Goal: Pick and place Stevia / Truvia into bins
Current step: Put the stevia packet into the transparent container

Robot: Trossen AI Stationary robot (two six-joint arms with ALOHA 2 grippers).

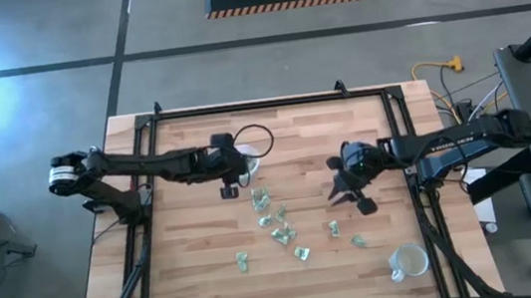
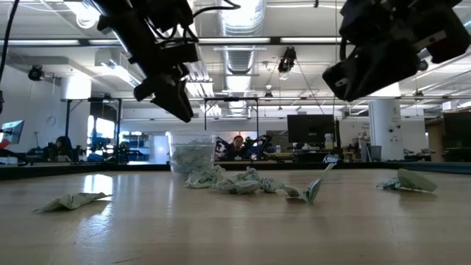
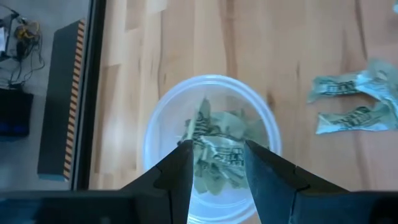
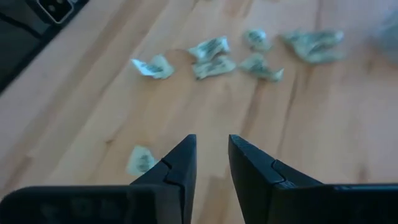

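The left gripper [image 1: 234,178] hangs over the far-left part of the light wooden slatted table [image 1: 199,267], directly above a small round translucent whitish plastic cup [image 3: 211,146] that stands on the table near its far edge. In the left wrist view the two dark fingers [image 3: 180,174] are spread apart with nothing between them, and the cup below them contains several crumpled pale green and white paper sachets [image 3: 217,149]. Two more sachets [image 3: 348,106] lie flat on the wood just beside this cup. The right gripper [image 1: 349,192] hangs above the table toward its right side, clear of the surface; its fingers [image 4: 180,165] stand slightly apart with an empty gap between them. The remaining loose sachets [image 1: 275,218] are scattered across the middle of the table between the two arms, some touching one another in a small cluster, others lying singly nearer the front edge [image 1: 244,262]. A second translucent cup [image 1: 409,261] stands near the front-right corner, well apart from the sachets. In the low view the far cup [image 2: 193,156] appears behind the crumpled cluster [image 2: 243,182].
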